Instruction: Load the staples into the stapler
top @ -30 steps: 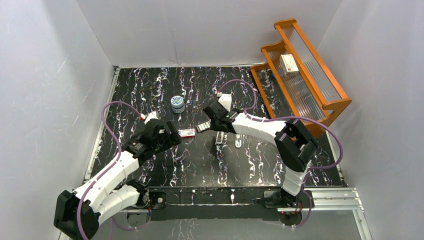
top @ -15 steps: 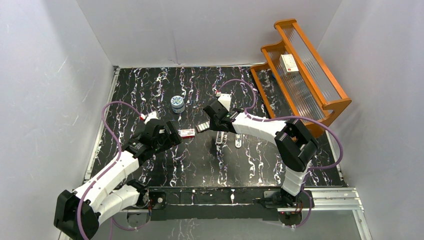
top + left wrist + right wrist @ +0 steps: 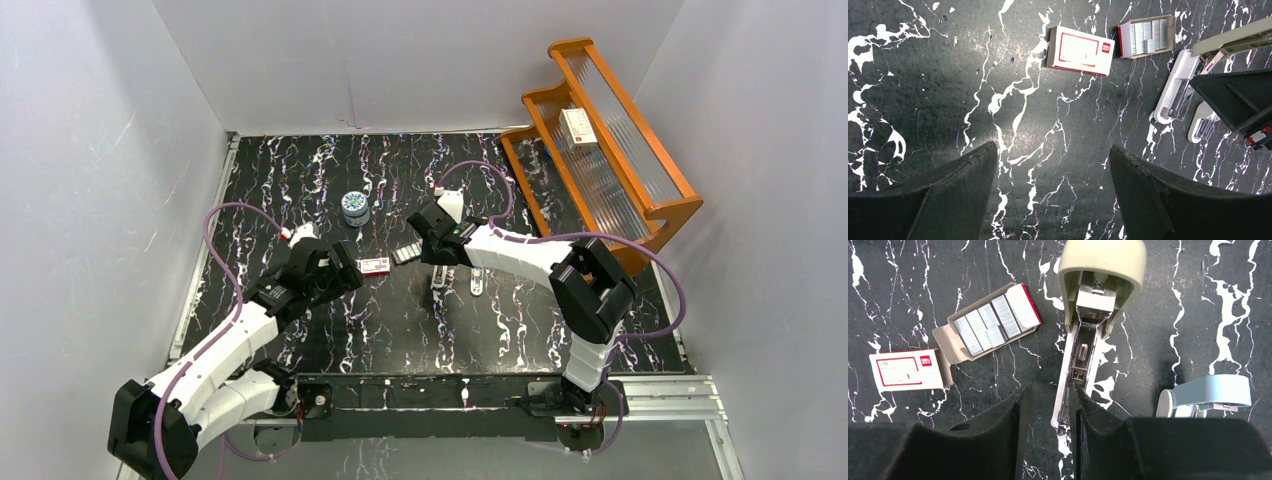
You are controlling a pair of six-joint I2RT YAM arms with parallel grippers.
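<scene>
Open stapler (image 3: 1083, 347) lay on the counter, right jaws slightly parted, empty, above its rail; left jaws spread wide. Likely next: pinching staples (image 3: 988, 322) at ten o'clock.

Left arm (image 3: 215, 350): reaches forward-right from base, forearm angled toward centre, wrist pitched down. Left tool (image 3: 1051, 147): spread wide, black fingers (image 3: 958, 195) far apart. Right arm (image 3: 530, 255): elbow raised at right, forearm stretched left toward centre. Right tool (image 3: 1050, 390): pointing down, fingers (image 3: 998, 435) parted by narrow gap.
</scene>
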